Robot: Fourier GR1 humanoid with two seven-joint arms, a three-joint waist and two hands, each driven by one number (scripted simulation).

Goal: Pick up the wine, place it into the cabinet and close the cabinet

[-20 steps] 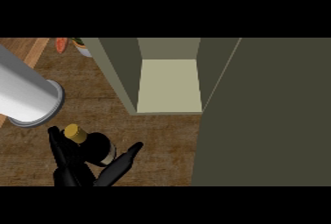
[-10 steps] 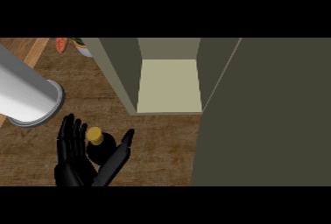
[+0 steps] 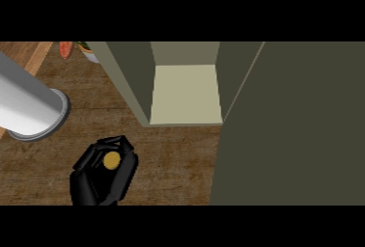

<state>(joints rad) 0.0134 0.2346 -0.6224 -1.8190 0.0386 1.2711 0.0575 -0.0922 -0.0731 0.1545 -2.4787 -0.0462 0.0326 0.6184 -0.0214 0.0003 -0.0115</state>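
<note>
Head view: one black hand at lower left over the wooden desk, fingers curled round the wine. Only the bottle's yellow top shows; the body is hidden inside the hand. Which hand it is cannot be told, since its forearm is cut off at the lower edge. Open cabinet lies up and right of the hand, its door filling the right side. Grey cylinder up-left, cropped.
</note>
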